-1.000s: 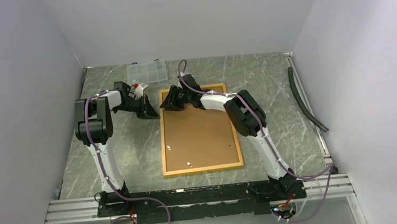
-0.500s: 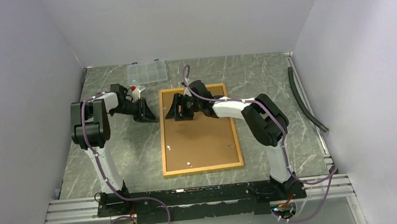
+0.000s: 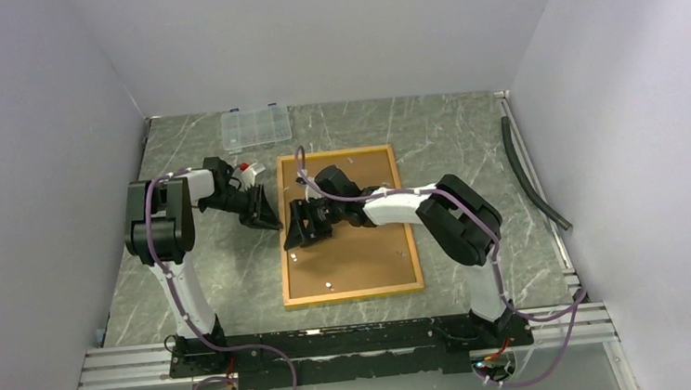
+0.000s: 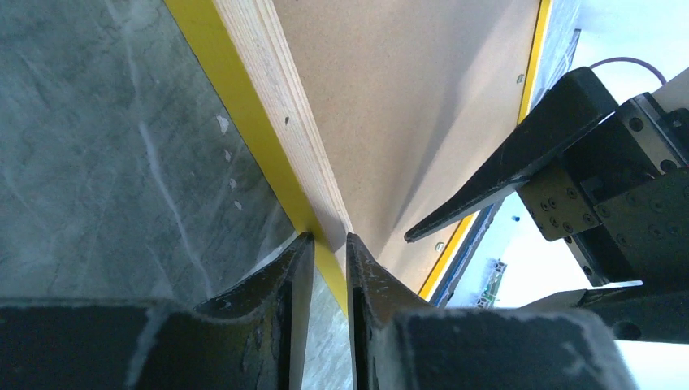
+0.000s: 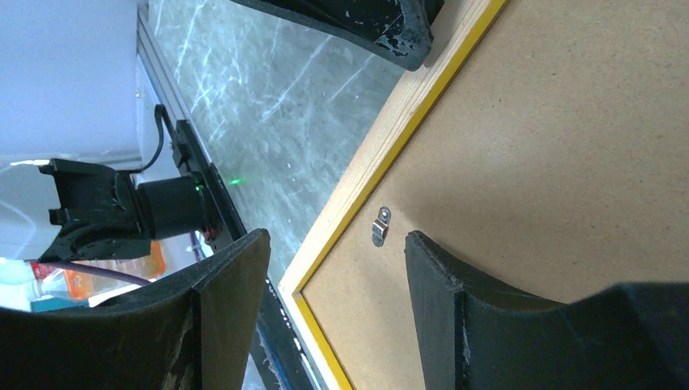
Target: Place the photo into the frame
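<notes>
The left gripper (image 4: 327,240), fingertips slightly parted, sits at the frame (image 4: 244,73)'s yellow edge, between grey marble table (image 4: 97,146) and brown backing board (image 4: 406,97).

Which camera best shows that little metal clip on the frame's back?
The right wrist view: the clip sits close up and sharp beside the frame's yellow edge. The top view shows only a pale speck; the left wrist view doesn't clearly show it.
</notes>
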